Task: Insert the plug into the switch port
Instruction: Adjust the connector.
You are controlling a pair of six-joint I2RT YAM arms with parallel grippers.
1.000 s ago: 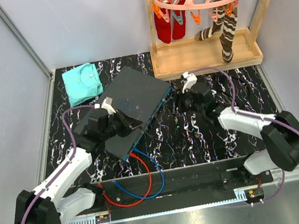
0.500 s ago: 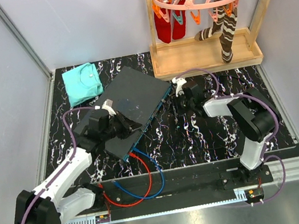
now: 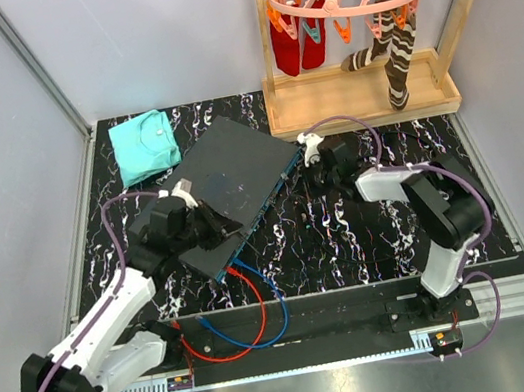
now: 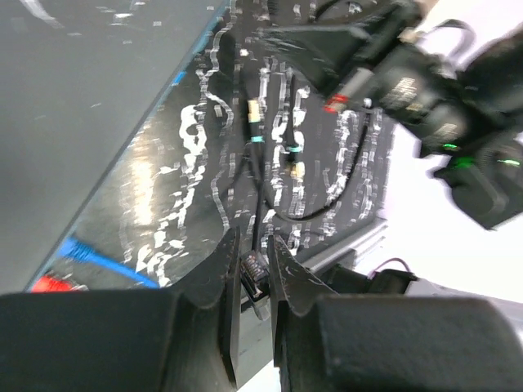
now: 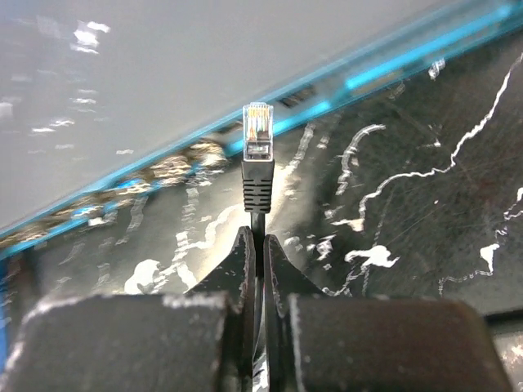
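The switch (image 3: 228, 176) lies slantwise on the marbled table, its teal-blue socket edge (image 5: 343, 86) facing right. My right gripper (image 5: 257, 237) is shut on a black cable just behind its clear-tipped plug (image 5: 258, 135). That plug points at the socket row and stands a short gap off it. From above, the right gripper (image 3: 310, 179) sits close to the switch's right corner. My left gripper (image 4: 254, 241) is shut on the plug (image 4: 255, 273) at the cable's other end, over the switch's near edge (image 3: 222, 225). The black cable (image 4: 257, 175) runs slack across the table between them.
A folded teal cloth (image 3: 144, 142) lies at the back left. A wooden rack (image 3: 357, 103) with hanging socks (image 3: 396, 45) stands at the back right. Red and blue cables (image 3: 257, 309) loop from the switch's near corner toward the arm bases.
The right gripper has closed on the cable, and its arm has folded in toward the switch's right corner. The left arm has shifted slightly left and still holds its plug.
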